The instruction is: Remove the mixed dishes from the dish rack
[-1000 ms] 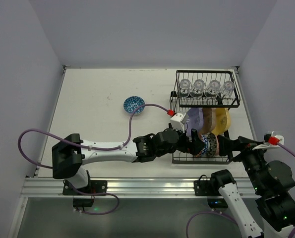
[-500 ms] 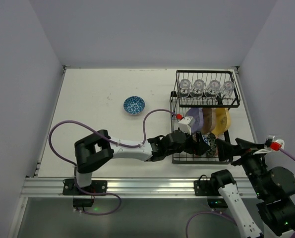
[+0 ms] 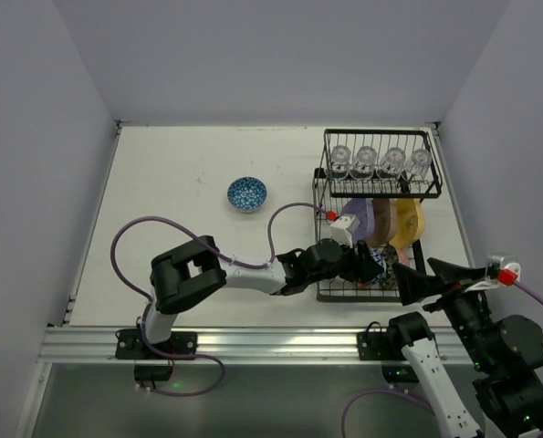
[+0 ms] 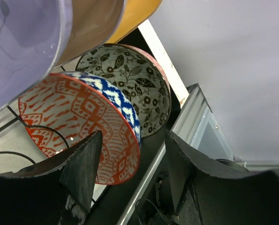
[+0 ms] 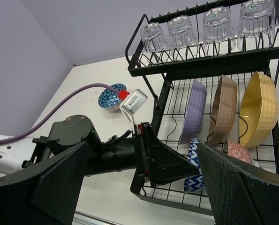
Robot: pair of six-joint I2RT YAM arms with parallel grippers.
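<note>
The black wire dish rack (image 3: 319,195) stands at the far right; it also shows in the right wrist view (image 5: 200,66). Several clear glasses (image 3: 364,161) (image 5: 180,29) stand upside down on its upper shelf. Lavender (image 5: 194,112), brown (image 5: 222,110) and yellow (image 5: 256,110) bowls stand in the slots below. My left gripper (image 3: 373,265) (image 4: 134,133) is open inside the lower tier, its jaws either side of the rim of a red-and-blue patterned bowl (image 4: 78,122) (image 5: 195,164). A leaf-patterned bowl (image 4: 130,79) stands behind it. My right gripper (image 3: 419,271) (image 5: 144,187) is open and empty at the rack's near right corner.
A blue patterned bowl (image 3: 246,192) (image 5: 110,97) sits on the table left of the rack. My left arm (image 3: 253,274) and its purple cable (image 3: 139,228) lie across the near table. The metal front rail (image 3: 253,342) runs along the table's near edge.
My left arm has folded, its elbow swinging right, and its gripper has gone slightly deeper into the lower tier at the bowl. My right gripper has barely moved.
</note>
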